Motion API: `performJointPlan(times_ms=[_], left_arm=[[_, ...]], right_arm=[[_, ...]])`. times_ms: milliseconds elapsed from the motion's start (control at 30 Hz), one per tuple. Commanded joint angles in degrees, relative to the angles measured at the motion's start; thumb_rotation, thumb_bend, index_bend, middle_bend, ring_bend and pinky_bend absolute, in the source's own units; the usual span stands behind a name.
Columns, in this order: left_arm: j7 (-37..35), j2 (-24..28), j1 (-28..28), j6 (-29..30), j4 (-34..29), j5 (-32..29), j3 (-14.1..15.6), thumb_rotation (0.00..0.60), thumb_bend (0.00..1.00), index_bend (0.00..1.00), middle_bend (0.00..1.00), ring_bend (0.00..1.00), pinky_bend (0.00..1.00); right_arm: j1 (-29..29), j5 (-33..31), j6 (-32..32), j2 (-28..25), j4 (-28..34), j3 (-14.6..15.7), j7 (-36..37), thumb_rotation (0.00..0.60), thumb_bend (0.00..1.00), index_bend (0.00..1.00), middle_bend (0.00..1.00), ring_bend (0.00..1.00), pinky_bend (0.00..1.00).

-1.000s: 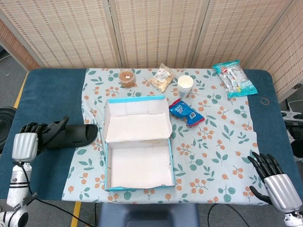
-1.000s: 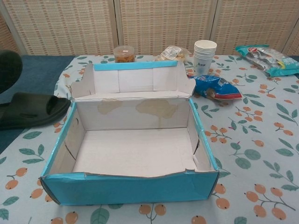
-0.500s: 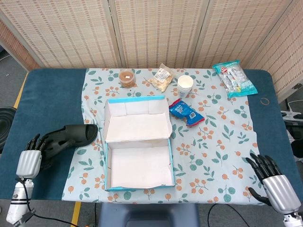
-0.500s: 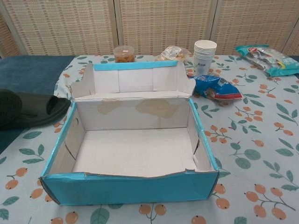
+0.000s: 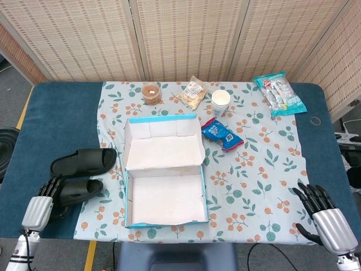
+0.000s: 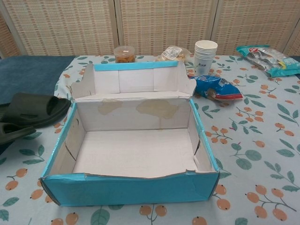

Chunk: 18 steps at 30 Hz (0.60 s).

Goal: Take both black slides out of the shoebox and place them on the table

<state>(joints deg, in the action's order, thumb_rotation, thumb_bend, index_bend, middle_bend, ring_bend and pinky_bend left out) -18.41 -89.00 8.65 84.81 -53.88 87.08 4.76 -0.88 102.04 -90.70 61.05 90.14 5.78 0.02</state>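
The blue shoebox (image 5: 128, 195) (image 6: 126, 187) stands open in the middle of the table, with nothing inside it. One black slide (image 5: 83, 161) (image 6: 35, 110) lies on the table just left of the box. A second black slide (image 5: 80, 191) (image 6: 13, 131) is held just above the table in front of it, nearer the table's front edge. My left hand (image 5: 39, 206) is at that slide's left end, with its dark fingers (image 5: 51, 186) on the heel. My right hand (image 5: 328, 221) hovers at the front right corner with fingers spread and nothing in it. The chest view shows neither hand.
Behind the box stand a brown-lidded jar (image 5: 150, 92), a snack bag (image 5: 193, 93) and a stack of paper cups (image 5: 220, 102). A blue snack packet (image 5: 223, 134) lies right of the lid, and a larger packet (image 5: 278, 93) at the back right.
My left hand has come down and back toward the front edge with the second slide. That slide is now held tilted just above the table in front of the first. The right hand has barely moved.
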Motion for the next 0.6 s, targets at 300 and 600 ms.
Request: performJointPlan(times_ms=[300,600], left_arm=[[0.5,12.2,-3.0,1.4,-15.8,6.2,6.2,0.600,0.36,0.00,0.00,0.00,0.14],[-0.7,16.0,-3.9,15.1,-25.7,14.6,3.0,0.600,0.37,0.00,0.00,0.00,0.11]], right_arm=[[-0.1,0.6,-0.2,-0.2,0.1,0.3,0.1,0.600,0.16,0.00,0.00,0.00,0.00],[-0.2,1.7,-0.9,0.2,-0.2,0.5,-0.3,0.600,0.16,0.00,0.00,0.00,0.00]])
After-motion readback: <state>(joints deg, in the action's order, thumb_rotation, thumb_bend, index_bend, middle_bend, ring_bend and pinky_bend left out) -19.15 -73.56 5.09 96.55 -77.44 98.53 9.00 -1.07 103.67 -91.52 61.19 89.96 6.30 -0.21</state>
